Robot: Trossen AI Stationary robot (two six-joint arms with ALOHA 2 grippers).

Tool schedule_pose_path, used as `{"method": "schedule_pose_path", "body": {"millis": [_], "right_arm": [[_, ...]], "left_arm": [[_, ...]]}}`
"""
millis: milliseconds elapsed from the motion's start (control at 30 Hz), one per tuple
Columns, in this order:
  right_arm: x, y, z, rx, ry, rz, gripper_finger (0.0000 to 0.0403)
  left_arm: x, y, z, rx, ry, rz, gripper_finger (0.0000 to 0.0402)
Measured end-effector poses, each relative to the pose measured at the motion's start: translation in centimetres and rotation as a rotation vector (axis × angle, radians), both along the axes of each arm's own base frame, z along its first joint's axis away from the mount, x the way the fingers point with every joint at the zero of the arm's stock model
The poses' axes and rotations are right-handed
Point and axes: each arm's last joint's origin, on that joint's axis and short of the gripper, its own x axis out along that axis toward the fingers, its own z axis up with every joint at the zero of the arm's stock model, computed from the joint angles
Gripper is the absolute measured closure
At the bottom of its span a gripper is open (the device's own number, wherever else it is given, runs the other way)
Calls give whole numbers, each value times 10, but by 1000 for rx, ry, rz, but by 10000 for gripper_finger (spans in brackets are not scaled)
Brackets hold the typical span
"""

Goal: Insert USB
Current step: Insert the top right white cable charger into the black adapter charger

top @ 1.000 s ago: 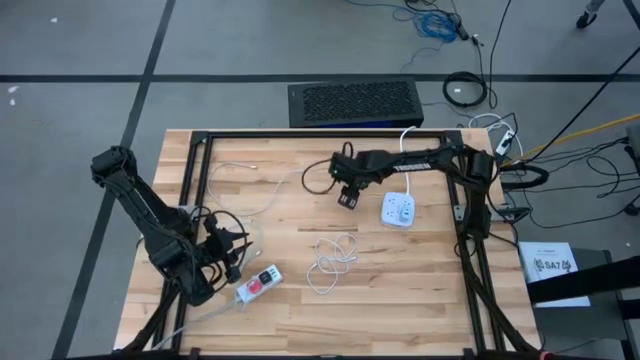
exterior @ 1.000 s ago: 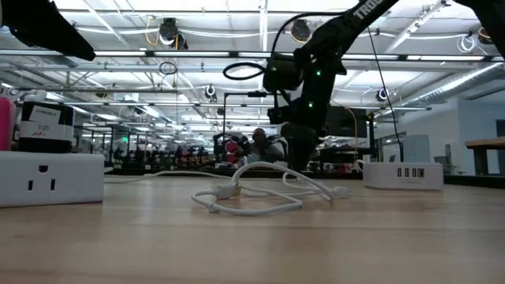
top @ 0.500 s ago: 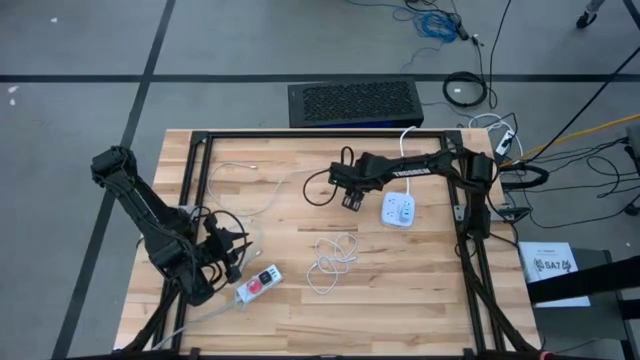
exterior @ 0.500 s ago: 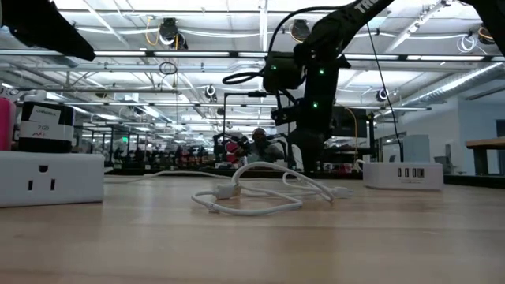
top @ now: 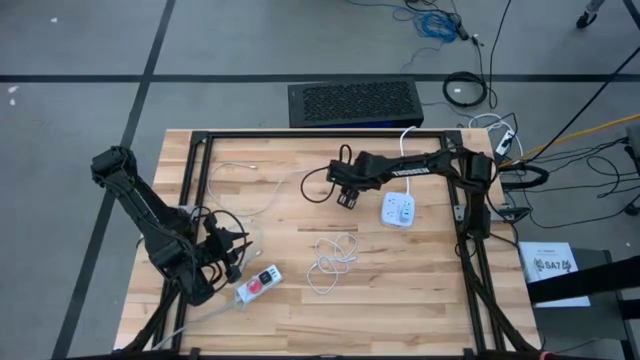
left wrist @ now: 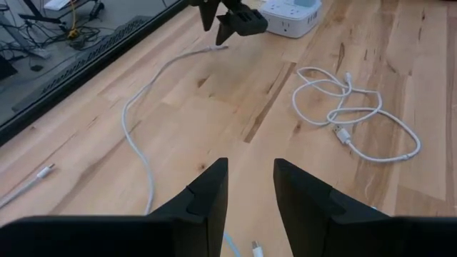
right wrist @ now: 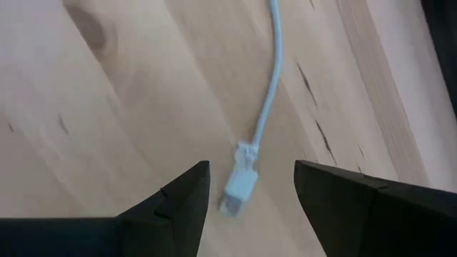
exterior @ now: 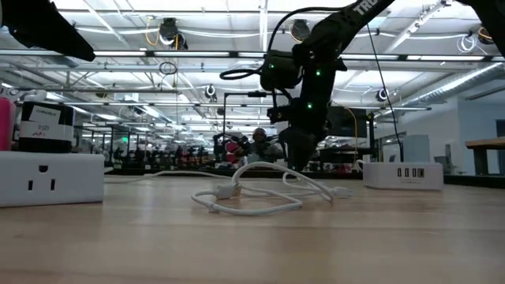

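Your right pincer (right wrist: 246, 189) is hanging open over the white USB plug (right wrist: 237, 187) on the wood-grain desk (right wrist: 107, 107); the plug's tip is blurred.

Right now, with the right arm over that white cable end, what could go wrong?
1. The right end effector is open with the USB plug lying askew between its fingers; closing may pinch it crooked or nudge it away.
2. The white cable trails loose across the table, so lifting could drag it.
3. The power strip sits close beside, so a swing might bump it.
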Motion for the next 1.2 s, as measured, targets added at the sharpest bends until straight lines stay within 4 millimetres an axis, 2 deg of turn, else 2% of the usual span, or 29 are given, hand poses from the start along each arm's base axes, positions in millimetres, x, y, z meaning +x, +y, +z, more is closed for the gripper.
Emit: {"method": "schedule_pose_path", "body": {"millis": [167,333,467,567,733,833,1000,1200], "right_arm": [[5,-4,-4,-6,-30,-1,206],[4,-15,-21,34,-5,-25,218],[5,-23,-27,53,-12,-38,234],[4,-27,-27,91,-27,-39,273],[4,-31,-28,116,-45,1,385],[3,-35,-28,154,-64,13,391],[6,-34,-15,224,-171,75,400],[8,-23,32,267,-369,180,402]], "left_arm": [[0,0,0,-2,-2,0,281],[0,0,0,-4,-3,0,281],[0,0,0,-4,-3,0,281],[0,0,0,-6,-4,1,281],[1,2,0,-29,-20,33,281],[2,2,0,-34,-26,41,281],[2,3,2,5,-77,53,292],[0,1,5,96,-166,45,361]]}}
